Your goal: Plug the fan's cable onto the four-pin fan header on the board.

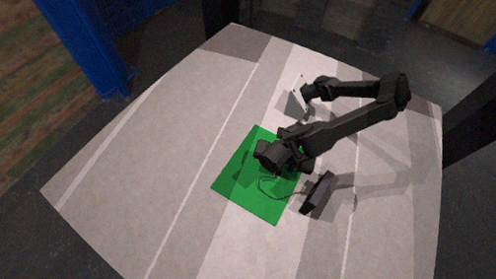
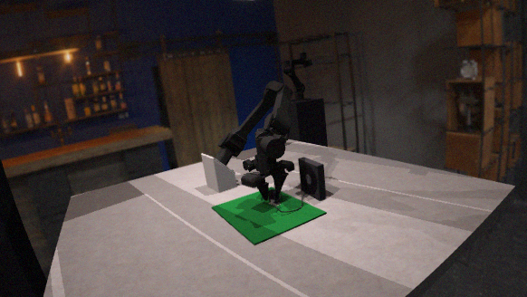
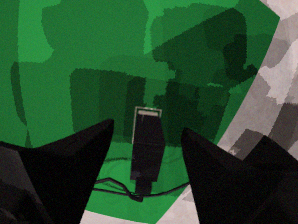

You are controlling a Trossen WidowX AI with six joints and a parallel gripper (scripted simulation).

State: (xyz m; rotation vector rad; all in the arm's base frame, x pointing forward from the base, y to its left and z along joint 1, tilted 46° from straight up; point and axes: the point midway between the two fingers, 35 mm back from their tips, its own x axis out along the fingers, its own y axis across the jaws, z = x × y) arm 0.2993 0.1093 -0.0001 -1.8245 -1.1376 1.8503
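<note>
Plug (image 3: pixel 148 145) at the header (image 3: pixel 148 109), and we've got daylight either side of it! The pincer (image 1: pixel 276 173) (image 2: pixel 273 199) (image 3: pixel 148 129) stands roughly half open, a fingertip off to each side, nothing in its hold. The dark block sits over the pale-rimmed header on the green board (image 1: pixel 274 214) (image 2: pixel 254 233) (image 3: pixel 45 75), cable end away from the rim, and whether it is pushed right home, I cannot tell from here.

Now, how will this one handle? Small and light, I'd say, with a hard, stiff shell, smooth enough to slide a little in a careless grip. The cable (image 1: pixel 269 198) (image 2: pixel 290 211) (image 3: pixel 112 181) is the soft one, thin and bendy, looping across the board towards the fan (image 1: pixel 317 194) (image 2: pixel 312 178), which stands upright on the worktop (image 1: pixel 127 186) (image 2: pixel 181 253). Never pull by that! If it needs another go, take the plug by its two long flat sides, squarely, and press straight down; any twist could bend the pins beneath, likely the fragile part.

If it is fully seated, the call is simple: straight up, both fingers wide of the block, and mind that cable, passing very close to the fingers in the wrist view. One snag there could tug the plug crooked.
</note>
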